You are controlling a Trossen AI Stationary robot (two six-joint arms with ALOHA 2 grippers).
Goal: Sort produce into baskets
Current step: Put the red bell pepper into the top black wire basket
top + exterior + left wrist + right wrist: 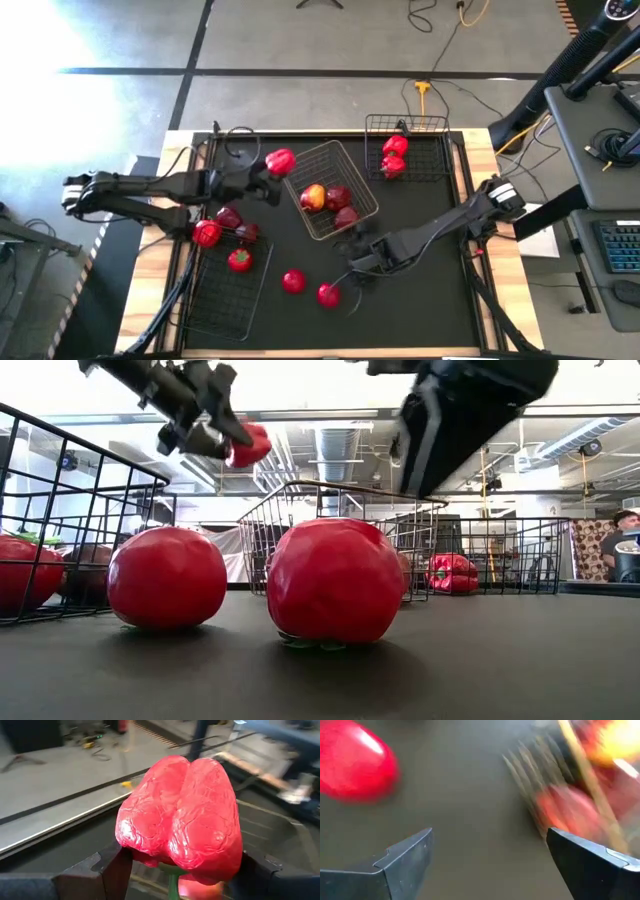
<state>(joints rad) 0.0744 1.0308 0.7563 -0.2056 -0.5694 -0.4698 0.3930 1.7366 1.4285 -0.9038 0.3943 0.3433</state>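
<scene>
Silvery basket holding three apples, black basket holding peppers

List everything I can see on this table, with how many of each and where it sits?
Baskets: three; silvery one in the middle, black ones far right and near left.
Peppers: three, bright red; two in the far right basket, one held in the air.
Apples: three in the silvery basket, one yellow-red, two dark red.
Fruit in the left basket: about four, red.
Tomatoes: two, red, loose on the mat.
Table: black mat, wooden rim.
Left gripper: shut on the pepper.
Right gripper: open, above bare mat beside a loose tomato.
</scene>
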